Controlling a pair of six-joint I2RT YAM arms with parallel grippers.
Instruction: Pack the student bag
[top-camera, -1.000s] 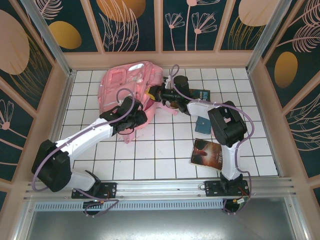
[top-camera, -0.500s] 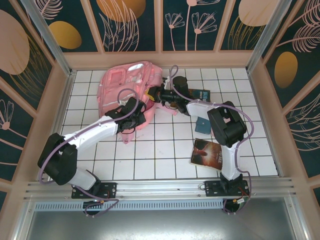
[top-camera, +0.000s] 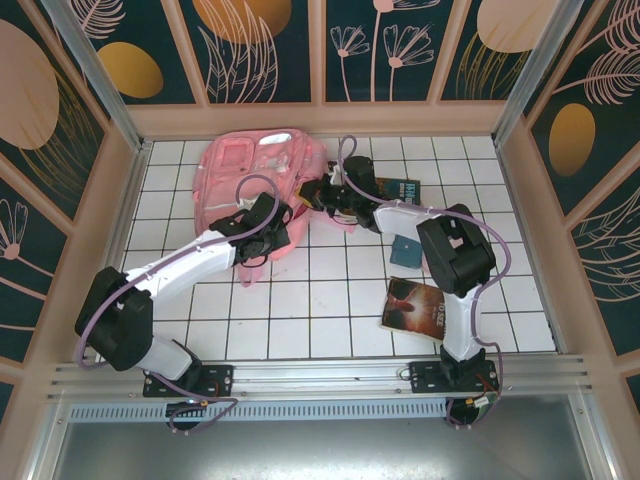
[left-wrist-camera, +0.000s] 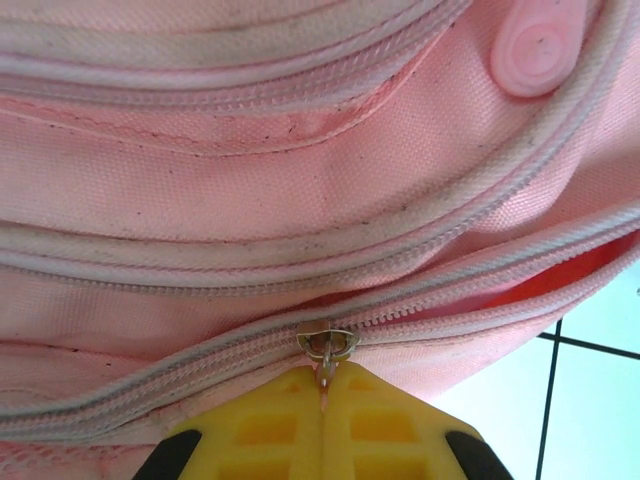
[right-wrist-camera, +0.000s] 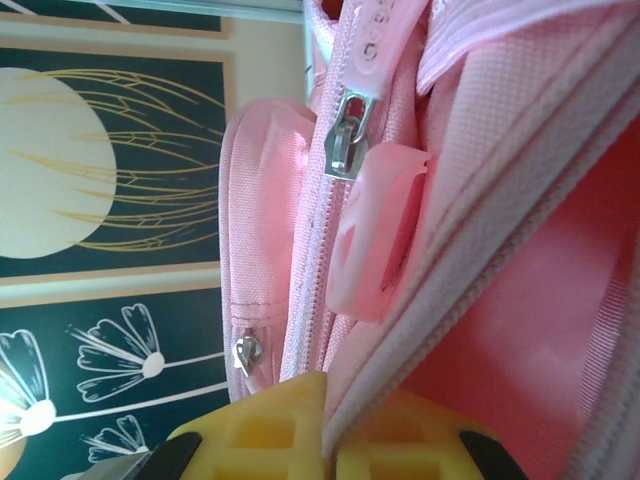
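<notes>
A white-tiled table (top-camera: 330, 300), walled in by dark panels painted with flowers, is seen from above, and the pink student bag (top-camera: 240, 165) is laid flat at its far left, close to the back wall. The bag is approached from two sides: the left arm is stretched diagonally to its near right edge, and the right arm is bent round to its right side. On the right half of the table, to the right of the bag, a red-brown book (top-camera: 413, 307) is lying nearest the arm bases, a small blue-grey card (top-camera: 404, 250) is placed beyond it, and a dark book (top-camera: 400, 188) is partly covered by the right arm. The left gripper (top-camera: 272, 222) is pressed against the bag's lower edge; in its wrist view the yellow fingers (left-wrist-camera: 270, 430) are brought fully together, and the metal zip pull (left-wrist-camera: 326, 345) of a pocket zip on the student bag (left-wrist-camera: 300, 180) is pinched between their tips. The right gripper (top-camera: 312, 192) is held at the bag's right rim; in its wrist view its fingers (right-wrist-camera: 260, 430) are closed tight on a zip-edged fold of the student bag (right-wrist-camera: 520, 300), whose opening is parted beside them. Above that grip, a metal slider (right-wrist-camera: 347, 135) with a pink rubber tab (right-wrist-camera: 365, 240) is visible.
</notes>
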